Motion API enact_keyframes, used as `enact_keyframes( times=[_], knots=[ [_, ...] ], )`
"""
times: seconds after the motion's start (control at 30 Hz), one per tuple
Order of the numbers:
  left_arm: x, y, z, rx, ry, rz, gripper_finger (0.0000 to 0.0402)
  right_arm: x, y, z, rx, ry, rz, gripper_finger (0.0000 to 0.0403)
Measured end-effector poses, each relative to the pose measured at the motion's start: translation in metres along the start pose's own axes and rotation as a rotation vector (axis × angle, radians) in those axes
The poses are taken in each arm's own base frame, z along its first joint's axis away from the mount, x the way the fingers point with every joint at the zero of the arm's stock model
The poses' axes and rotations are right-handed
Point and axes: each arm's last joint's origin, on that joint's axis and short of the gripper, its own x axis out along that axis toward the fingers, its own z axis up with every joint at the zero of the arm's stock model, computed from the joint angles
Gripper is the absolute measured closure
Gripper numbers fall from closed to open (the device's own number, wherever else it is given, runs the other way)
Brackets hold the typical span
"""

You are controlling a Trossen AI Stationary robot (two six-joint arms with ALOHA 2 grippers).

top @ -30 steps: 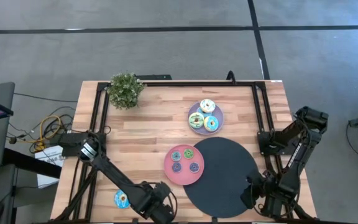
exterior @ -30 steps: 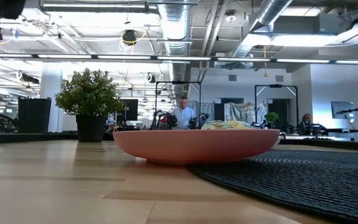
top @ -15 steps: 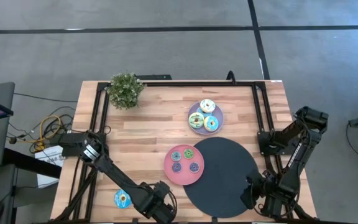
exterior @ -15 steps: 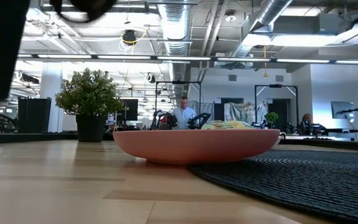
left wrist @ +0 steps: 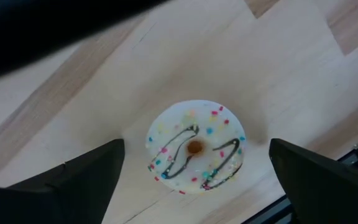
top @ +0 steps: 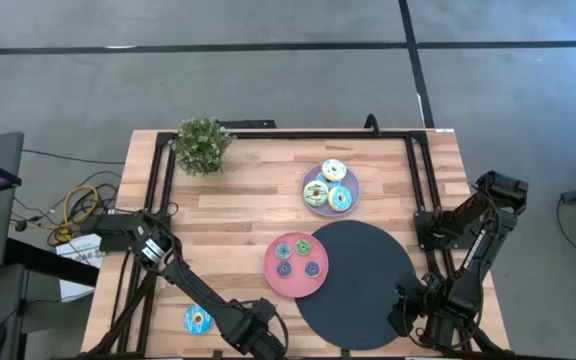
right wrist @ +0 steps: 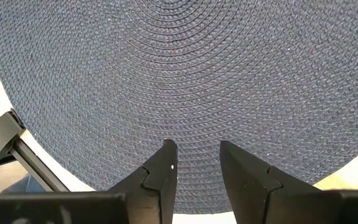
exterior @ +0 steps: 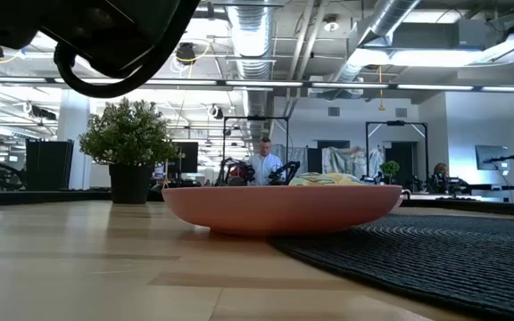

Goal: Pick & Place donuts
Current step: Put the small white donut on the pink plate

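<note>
I'm hovering my left hand (left wrist: pixel 194 171), fingers spread wide, right over the white donut (left wrist: pixel 195 147) on the desk (left wrist: pixel 272 56) so it sits centred between them for grabbing.

— What is being recorded of the left arm (top: pixel 173 270)?
— Dark, rounded links are being noted, with a pale band near its base.
— And the right gripper (right wrist: pixel 196 163)?
— Angular black fingers with stepped inner edges are being observed.
</note>
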Motion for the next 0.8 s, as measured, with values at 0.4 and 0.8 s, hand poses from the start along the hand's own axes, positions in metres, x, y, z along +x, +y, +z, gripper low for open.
enact_keyframes(
  times=[0.4,0.8],
  knots=[
    [0.001,0.002,0.006,0.003,0.026,0.02,0.0128,0.0,0.0,0.0,-0.002,-0.001,-0.001,0.0291],
    [-0.011,0.004,0.011,0.002,0.017,0.014,0.0195,0.0,0.0,0.0,-0.019,-0.003,-0.002,0.0291]
  ],
)
